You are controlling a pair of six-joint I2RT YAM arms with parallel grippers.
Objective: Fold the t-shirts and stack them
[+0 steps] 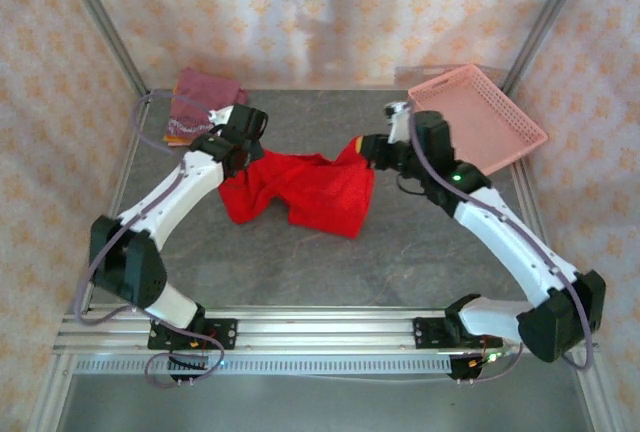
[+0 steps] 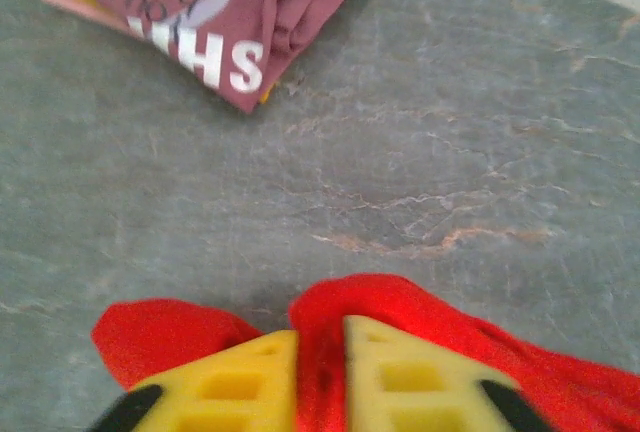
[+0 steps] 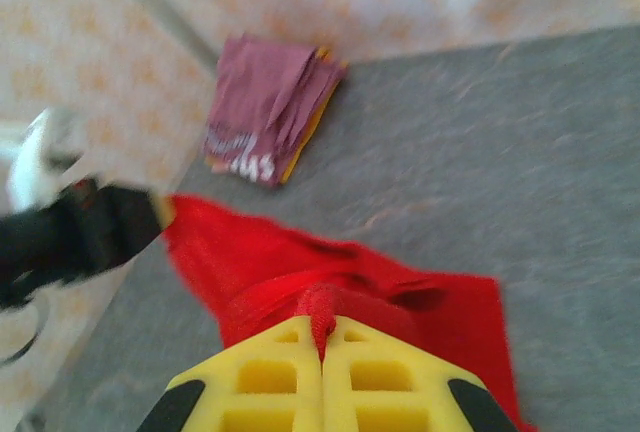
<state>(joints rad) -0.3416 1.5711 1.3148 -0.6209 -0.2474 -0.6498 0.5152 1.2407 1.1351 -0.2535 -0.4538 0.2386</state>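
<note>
A bright red t-shirt (image 1: 300, 192) lies crumpled mid-table, stretched between both grippers. My left gripper (image 1: 250, 156) is at its upper left corner; in the left wrist view its yellow fingers (image 2: 250, 372) stand a little apart, with a fold of red cloth (image 2: 400, 302) in the gap. My right gripper (image 1: 366, 148) is at the upper right corner, shut tight on a pinch of red cloth (image 3: 250, 252). A folded maroon-pink t-shirt (image 1: 205, 97) with white lettering (image 2: 220, 62) lies at the back left on an orange one (image 3: 312, 117).
A pink plastic lattice basket (image 1: 480, 117) sits at the back right, just behind the right arm. Metal frame posts (image 1: 100, 22) and patterned curtain walls close in the table. Grey tabletop (image 1: 330, 272) lies bare in front of the red shirt.
</note>
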